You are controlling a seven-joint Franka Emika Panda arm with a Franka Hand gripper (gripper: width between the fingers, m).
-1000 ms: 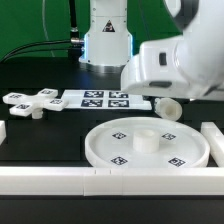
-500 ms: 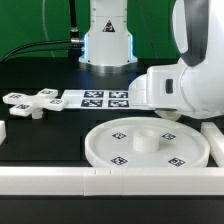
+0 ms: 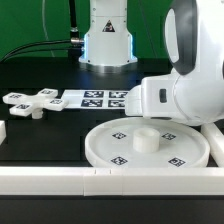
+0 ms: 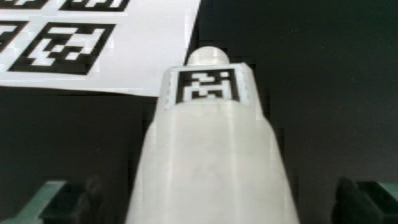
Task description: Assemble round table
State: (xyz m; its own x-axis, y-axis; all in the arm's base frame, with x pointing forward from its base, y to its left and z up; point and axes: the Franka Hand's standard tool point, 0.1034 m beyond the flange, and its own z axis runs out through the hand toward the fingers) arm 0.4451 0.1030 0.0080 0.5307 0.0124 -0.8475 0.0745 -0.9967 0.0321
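The large rimmed round disc (image 3: 146,146) lies flat near the front of the table, with a short raised hub at its middle. The small cross-shaped foot (image 3: 30,103) lies at the exterior view's left. The short thick post (image 4: 210,130) lies on its side on the black table and shows a tag near its tip. In the exterior view it is hidden behind the arm's hand (image 3: 185,98). My gripper (image 4: 210,202) is open. Its two fingers (image 4: 50,200) stand on either side of the post, with dark gaps between them and it.
The marker board (image 3: 100,98) lies at the back middle, and its corner shows beside the post in the wrist view (image 4: 89,45). Long white border bars run along the front (image 3: 100,182), with short bars at the exterior view's right (image 3: 213,135) and left (image 3: 3,131).
The arm's hand has come down and toward the front over the lying post. The post showed in the exterior view before and is now covered. The disc and foot have not moved.
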